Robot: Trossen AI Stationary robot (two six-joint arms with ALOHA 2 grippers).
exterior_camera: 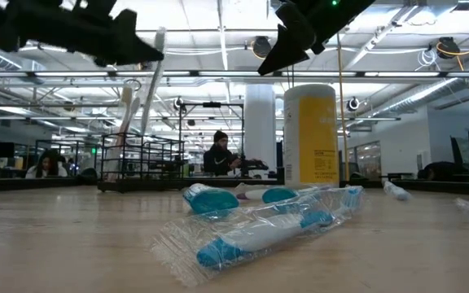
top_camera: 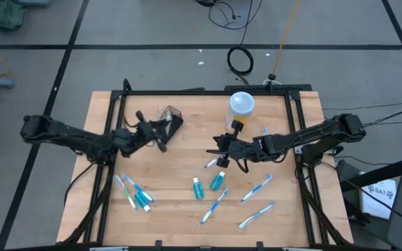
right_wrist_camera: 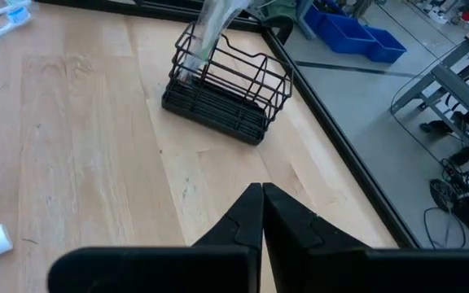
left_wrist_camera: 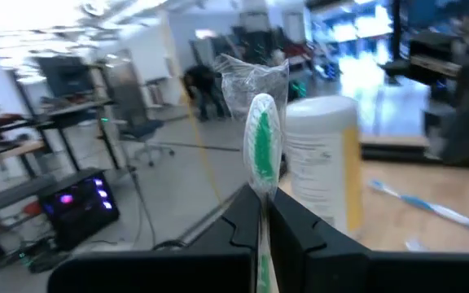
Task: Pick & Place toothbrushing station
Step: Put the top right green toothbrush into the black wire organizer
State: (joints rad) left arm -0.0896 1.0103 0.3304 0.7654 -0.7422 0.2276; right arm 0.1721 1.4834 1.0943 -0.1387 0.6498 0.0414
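Left wrist view shows your left gripper [left_wrist_camera: 263, 224] clamping a wrapped toothbrush [left_wrist_camera: 260, 146], seemingly up above the basket [top_camera: 171, 115]; next, lower it in.

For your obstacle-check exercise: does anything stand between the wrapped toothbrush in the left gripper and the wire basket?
Nothing visible does. The left gripper, shut on a wrapped toothbrush, is up above the basket, with only open air between.

Prob. open-plan lab: ceiling pipes [exterior_camera: 218, 75], desks [left_wrist_camera: 23, 150], seated staff [exterior_camera: 221, 155].

Little legible text; a label on the canister
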